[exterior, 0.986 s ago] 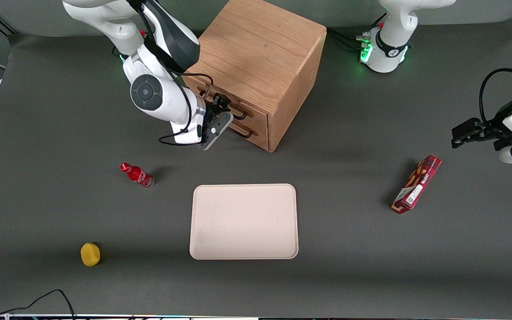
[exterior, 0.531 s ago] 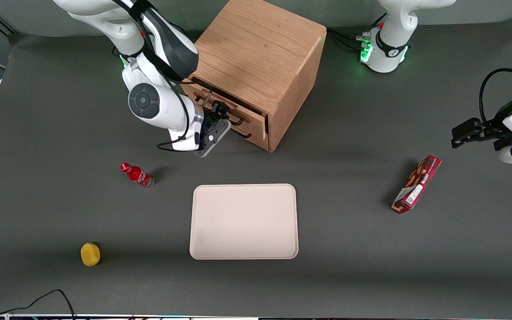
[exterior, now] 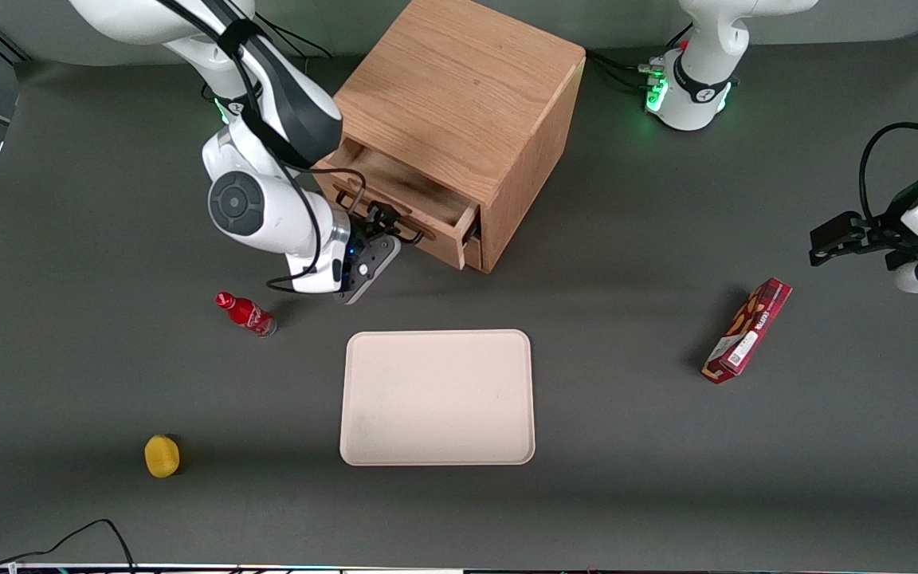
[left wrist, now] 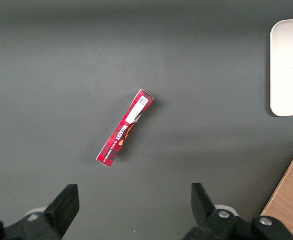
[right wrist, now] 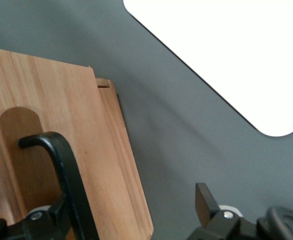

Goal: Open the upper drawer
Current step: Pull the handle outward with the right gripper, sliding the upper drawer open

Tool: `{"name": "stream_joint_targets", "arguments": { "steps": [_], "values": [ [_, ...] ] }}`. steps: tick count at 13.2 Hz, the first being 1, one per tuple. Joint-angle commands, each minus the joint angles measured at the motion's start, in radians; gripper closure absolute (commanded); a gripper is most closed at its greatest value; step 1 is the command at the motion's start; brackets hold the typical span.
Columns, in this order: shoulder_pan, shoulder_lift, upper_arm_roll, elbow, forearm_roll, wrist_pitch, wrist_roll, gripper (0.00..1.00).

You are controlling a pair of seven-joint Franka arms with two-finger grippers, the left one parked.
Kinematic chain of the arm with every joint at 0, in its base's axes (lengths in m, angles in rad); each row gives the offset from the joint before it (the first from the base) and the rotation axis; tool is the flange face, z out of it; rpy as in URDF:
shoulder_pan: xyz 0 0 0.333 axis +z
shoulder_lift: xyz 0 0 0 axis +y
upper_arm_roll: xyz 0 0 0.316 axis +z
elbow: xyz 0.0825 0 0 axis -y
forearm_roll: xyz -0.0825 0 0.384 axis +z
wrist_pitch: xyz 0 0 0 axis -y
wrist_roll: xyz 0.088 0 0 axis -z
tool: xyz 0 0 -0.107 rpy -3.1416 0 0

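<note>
Flanking pincer (exterior: pixel 380 224): bottle (exterior: pixel 245 314), tray (exterior: pixel 437 397)

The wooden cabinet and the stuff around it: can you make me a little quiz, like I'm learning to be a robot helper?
1. True or false: the upper drawer sticks partway out of the cabinet.
2. Fill in the missing word: the tray lies ___ to the front camera than the cabinet.
3. Pick one. Where is the gripper?
A. Over the tray
B. At the upper drawer's black handle, with its fingers open
C. On top of the cabinet

Key: 1 true. 2 nearer. 3 B.
</note>
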Motion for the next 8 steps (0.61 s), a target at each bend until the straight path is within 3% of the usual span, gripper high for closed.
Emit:
{"name": "stream_joint_targets", "arguments": {
  "steps": [1,8],
  "values": [
    [0.003,0.024,-0.024,0.040,-0.016,-0.013,-0.042,0.00],
    [0.003,0.069,-0.057,0.122,-0.056,-0.069,-0.064,0.00]
  ]
}}
